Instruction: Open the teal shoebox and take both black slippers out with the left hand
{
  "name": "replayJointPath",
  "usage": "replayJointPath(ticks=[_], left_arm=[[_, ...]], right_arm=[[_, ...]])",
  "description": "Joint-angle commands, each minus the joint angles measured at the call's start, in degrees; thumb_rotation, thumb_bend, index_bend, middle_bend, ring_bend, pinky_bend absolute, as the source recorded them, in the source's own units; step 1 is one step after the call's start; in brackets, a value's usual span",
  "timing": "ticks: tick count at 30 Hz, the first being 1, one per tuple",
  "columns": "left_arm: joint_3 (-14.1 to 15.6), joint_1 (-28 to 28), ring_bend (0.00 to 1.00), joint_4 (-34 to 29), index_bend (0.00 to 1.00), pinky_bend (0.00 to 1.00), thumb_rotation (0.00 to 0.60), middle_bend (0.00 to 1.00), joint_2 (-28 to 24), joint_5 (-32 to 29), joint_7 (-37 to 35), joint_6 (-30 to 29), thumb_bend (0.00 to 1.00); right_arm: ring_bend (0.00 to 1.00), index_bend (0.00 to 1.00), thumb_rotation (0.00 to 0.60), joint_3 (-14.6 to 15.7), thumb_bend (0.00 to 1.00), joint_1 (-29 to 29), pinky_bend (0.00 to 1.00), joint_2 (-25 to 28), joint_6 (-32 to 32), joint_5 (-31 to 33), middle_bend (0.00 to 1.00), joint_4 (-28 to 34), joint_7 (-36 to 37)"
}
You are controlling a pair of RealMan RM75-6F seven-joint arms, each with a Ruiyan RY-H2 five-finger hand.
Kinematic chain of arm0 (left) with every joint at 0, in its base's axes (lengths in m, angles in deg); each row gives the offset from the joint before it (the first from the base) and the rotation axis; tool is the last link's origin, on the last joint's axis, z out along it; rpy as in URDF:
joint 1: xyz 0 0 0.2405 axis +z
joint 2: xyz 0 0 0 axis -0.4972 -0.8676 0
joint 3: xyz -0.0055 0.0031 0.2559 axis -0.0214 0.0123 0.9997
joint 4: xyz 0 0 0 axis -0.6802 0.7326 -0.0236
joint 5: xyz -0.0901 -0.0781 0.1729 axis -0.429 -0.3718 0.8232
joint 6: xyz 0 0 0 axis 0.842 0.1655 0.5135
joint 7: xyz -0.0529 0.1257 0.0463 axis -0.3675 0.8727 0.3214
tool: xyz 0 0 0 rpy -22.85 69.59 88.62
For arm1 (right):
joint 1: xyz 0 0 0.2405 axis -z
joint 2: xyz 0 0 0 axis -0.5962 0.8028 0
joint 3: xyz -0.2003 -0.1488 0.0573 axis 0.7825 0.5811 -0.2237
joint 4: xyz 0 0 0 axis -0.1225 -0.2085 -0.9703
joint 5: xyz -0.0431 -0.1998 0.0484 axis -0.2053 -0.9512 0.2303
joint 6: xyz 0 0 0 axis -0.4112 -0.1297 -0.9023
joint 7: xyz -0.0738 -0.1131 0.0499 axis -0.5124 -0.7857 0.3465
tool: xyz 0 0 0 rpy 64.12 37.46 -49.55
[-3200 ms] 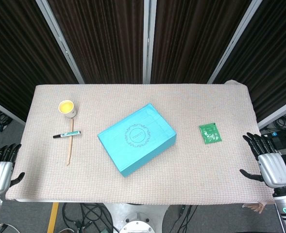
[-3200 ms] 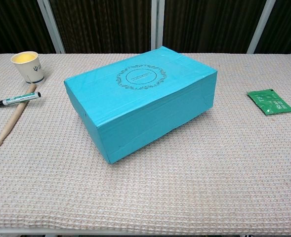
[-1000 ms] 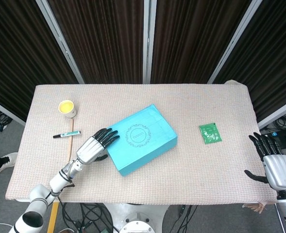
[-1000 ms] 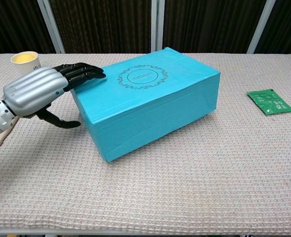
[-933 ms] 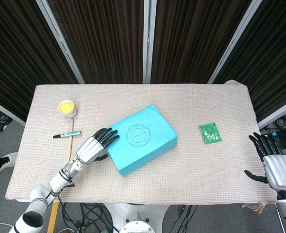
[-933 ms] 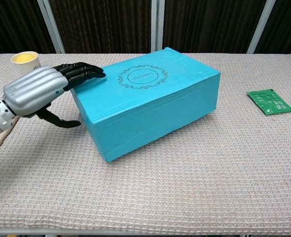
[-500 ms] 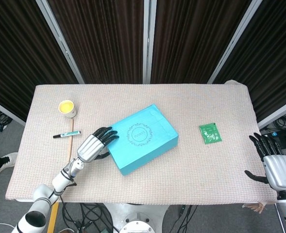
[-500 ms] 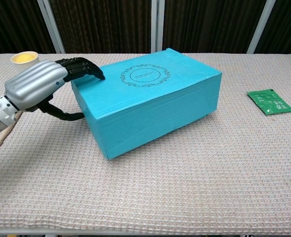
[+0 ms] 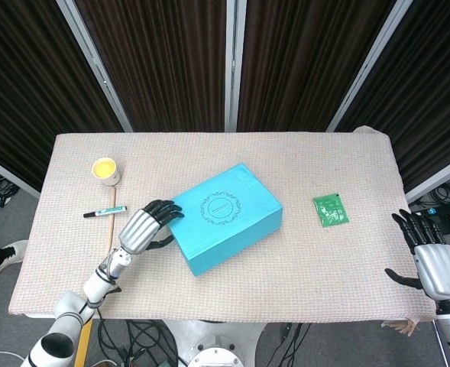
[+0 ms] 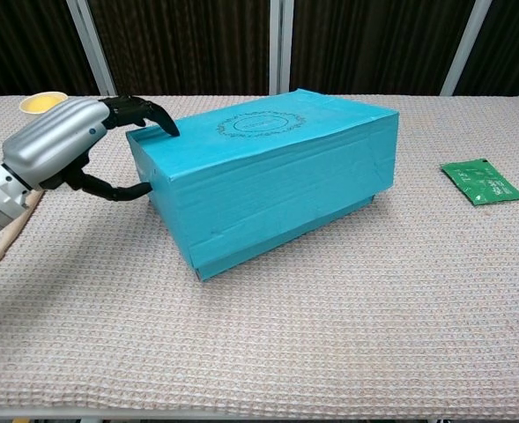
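Note:
The teal shoebox (image 9: pixel 226 217) lies askew in the middle of the table, also seen in the chest view (image 10: pixel 268 176). My left hand (image 9: pixel 144 228) is at its left end. In the chest view the left hand (image 10: pixel 65 145) has its fingers hooked over the lid's top edge and its thumb against the end wall. The lid (image 10: pixel 259 128) sits raised and tilted, and a strip of the base shows beneath it. The black slippers are hidden inside. My right hand (image 9: pixel 437 264) hangs past the table's right edge with fingers spread, holding nothing.
A yellow cup (image 9: pixel 105 170) stands at the back left. A marker (image 9: pixel 105 212) and a wooden stick (image 9: pixel 111 229) lie just left of my left hand. A green packet (image 9: pixel 331 209) lies to the right of the box.
My left hand came in from off the table's left edge to the box's left end and curled its fingers over the lid edge. The lid has risen there and the box has shifted slightly right.

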Motion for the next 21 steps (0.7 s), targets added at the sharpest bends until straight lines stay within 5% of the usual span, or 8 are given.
replayJointPath(ticks=[1, 14, 21], left_arm=[[-1.8, 0.1, 0.23, -1.3, 0.35, 0.29, 0.600, 0.31, 0.4, -2.1, -4.2, -0.3, 0.45], [-5.8, 0.2, 0.27, -12.9, 0.37, 0.34, 0.600, 0.37, -4.6, -7.2, -21.2, 6.5, 0.45], [-6.8, 0.2, 0.27, -33.1, 0.39, 0.34, 0.600, 0.38, -15.0, -9.4, -28.1, 14.3, 0.45]], right_arm=[[0.00, 0.03, 0.600, 0.0, 0.02, 0.0, 0.00, 0.1, -0.1, 0.0, 0.02, 0.1, -0.1], [0.00, 0.03, 0.600, 0.0, 0.02, 0.1, 0.00, 0.4, -0.4, -0.7, 0.02, 0.7, -0.4], [0.00, 0.03, 0.600, 0.0, 0.02, 0.2, 0.00, 0.6, -0.7, -0.9, 0.02, 0.9, -0.5]])
